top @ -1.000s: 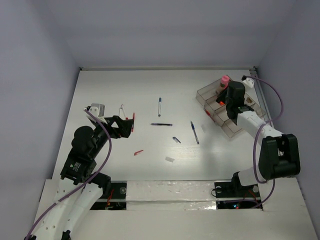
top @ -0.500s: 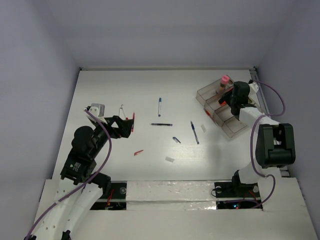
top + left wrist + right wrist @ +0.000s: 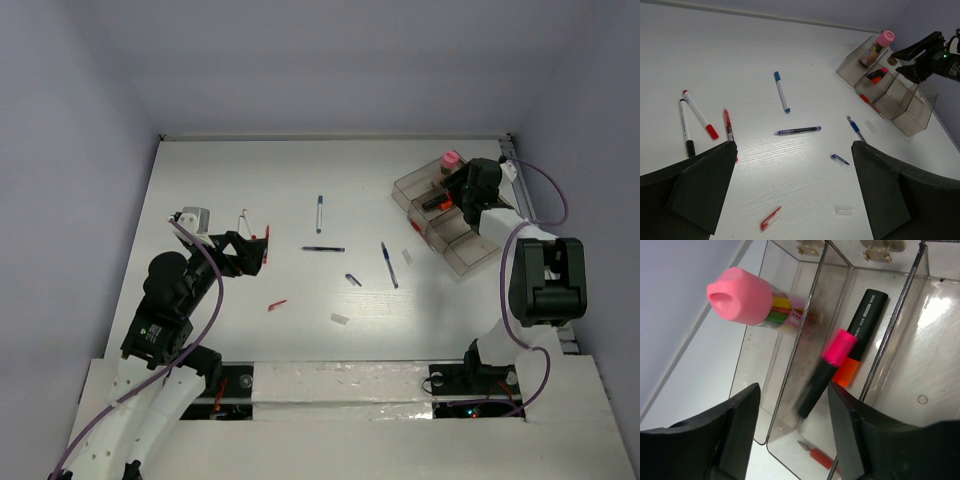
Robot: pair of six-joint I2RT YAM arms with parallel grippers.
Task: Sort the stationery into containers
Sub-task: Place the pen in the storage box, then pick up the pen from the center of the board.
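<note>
The right gripper, fingers spread and empty, hangs over the clear organiser tray, where just below its fingertips a blurred pink-capped black marker lies beside an orange marker; it looks light, stiff and slippery, so is best pinched across mid-barrel.

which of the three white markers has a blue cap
The blue-capped marker lying apart mid-table; the red-capped marker and black-capped marker lie together further left.

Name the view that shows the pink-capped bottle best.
Right wrist: the bottle is close, its pink cap and coloured label clear. Top external shows only a tiny pink dot; left wrist shows it small and distant.
</note>
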